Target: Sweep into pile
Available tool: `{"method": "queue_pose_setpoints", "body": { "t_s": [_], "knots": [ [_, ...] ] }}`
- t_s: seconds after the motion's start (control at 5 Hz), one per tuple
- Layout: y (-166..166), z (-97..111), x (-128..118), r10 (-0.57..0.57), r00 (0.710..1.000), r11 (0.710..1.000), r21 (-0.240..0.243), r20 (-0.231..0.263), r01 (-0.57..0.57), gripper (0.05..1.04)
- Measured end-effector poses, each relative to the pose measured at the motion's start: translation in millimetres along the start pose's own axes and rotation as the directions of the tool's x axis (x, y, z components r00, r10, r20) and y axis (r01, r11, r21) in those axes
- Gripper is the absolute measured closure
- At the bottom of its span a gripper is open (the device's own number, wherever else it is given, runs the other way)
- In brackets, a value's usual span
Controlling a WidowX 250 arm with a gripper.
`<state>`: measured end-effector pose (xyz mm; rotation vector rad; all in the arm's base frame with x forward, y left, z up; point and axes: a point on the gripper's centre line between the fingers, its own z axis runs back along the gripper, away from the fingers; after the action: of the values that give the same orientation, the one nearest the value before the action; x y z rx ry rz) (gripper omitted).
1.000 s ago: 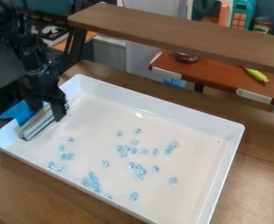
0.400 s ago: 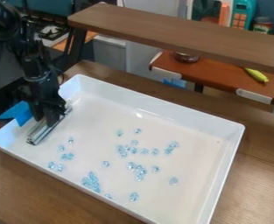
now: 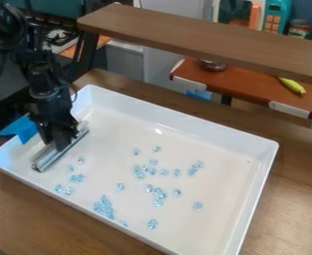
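My black gripper (image 3: pixel 60 140) hangs low over the left end of the white tray (image 3: pixel 165 127), shut on a silver-grey bar-shaped sweeper (image 3: pixel 50 157). The bar lies at a slant close to the tray floor, left of the pieces. Light blue clear pieces are scattered on the floor: a clump (image 3: pixel 104 207) near the front edge, a cluster (image 3: pixel 157 193) in the middle, another group (image 3: pixel 143 171) just behind it, a few (image 3: pixel 195 167) to the right, and small ones (image 3: pixel 76 178) just right of the bar's near end.
Tray walls rise on all sides, with blue tape (image 3: pixel 20 129) at the left wall. A brown wooden shelf (image 3: pixel 198 40) spans the back above the table. Behind it stand a reddish-brown surface (image 3: pixel 244 85) with a yellow banana-like item (image 3: pixel 292 85) and a metal bowl (image 3: pixel 212 65).
The gripper and the bar have moved a little right and toward the front of the tray, away from the left wall. The blue pieces have stayed where they were.
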<state>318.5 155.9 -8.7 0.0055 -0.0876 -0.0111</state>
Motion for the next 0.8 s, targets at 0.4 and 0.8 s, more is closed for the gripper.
{"method": "queue_pose_setpoints", "body": {
  "t_s": [0.4,0.8],
  "knots": [
    [-40,5,-9,-0.018,0.999,0.997,-0.076,-0.05,0.014,0.735],
    [-92,1,-5,-0.027,0.998,0.995,-0.093,-0.05,0.023,0.735]
  ]
}}
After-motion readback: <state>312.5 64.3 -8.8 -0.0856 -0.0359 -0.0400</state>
